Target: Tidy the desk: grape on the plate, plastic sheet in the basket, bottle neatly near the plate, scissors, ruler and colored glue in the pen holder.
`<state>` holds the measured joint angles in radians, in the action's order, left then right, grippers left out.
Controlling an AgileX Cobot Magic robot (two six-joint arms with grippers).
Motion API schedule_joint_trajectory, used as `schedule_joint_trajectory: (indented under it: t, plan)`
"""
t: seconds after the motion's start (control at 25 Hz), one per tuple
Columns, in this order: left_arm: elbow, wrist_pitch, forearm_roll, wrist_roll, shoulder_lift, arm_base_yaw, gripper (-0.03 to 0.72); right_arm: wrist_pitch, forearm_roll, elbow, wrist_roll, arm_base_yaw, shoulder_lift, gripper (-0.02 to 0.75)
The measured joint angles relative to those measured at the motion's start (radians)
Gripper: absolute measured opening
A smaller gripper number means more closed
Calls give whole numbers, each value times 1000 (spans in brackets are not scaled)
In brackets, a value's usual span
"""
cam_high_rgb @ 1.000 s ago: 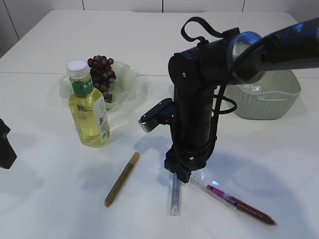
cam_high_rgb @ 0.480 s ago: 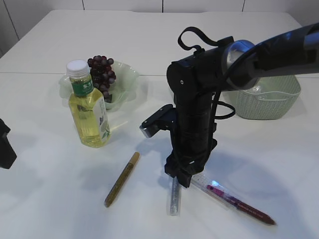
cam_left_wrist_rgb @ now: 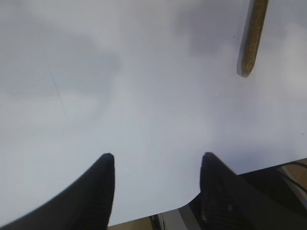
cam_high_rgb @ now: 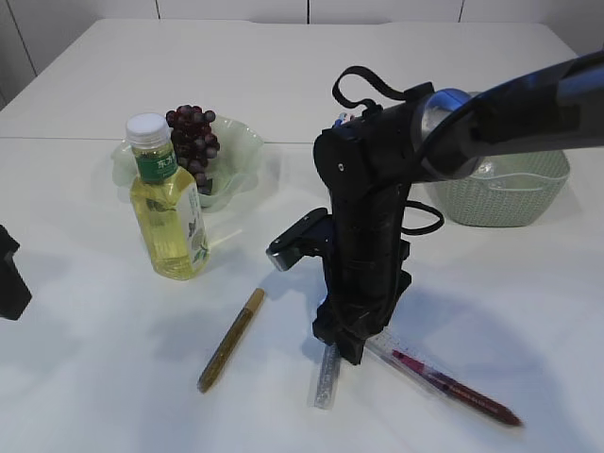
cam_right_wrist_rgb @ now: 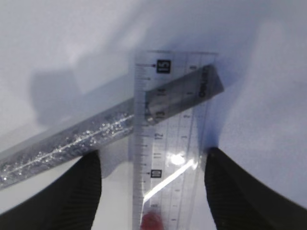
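Straddling the clear ruler (cam_right_wrist_rgb: 168, 143) with our right gripper (cam_right_wrist_rgb: 152, 184) open and empty, we judge it ready to pinch the ruler, which lies on the table (cam_high_rgb: 94, 377) across a silver glue stick (cam_right_wrist_rgb: 72, 143), while our left gripper (cam_left_wrist_rgb: 156, 184) hangs open.

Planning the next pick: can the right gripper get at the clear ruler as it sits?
Probably yes: the right gripper is open, straddling the ruler from above, though the silver glitter glue lies crossed with it between the fingers.

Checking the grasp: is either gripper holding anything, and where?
Nothing held. Right gripper stands open astride the ruler and silver glue pen; left gripper is open, empty.
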<state>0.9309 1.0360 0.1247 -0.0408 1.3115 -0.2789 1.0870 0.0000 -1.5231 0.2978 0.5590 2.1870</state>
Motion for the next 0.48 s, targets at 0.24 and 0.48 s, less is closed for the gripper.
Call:
schedule_joint_trajectory:
  t: [0.24, 0.48]
  plan:
    - [0, 0, 0, 0, 0, 0, 415, 0, 0, 0, -1, 0, 0, 410]
    - [0, 0, 0, 0, 0, 0, 415, 0, 0, 0, -1, 0, 0, 320]
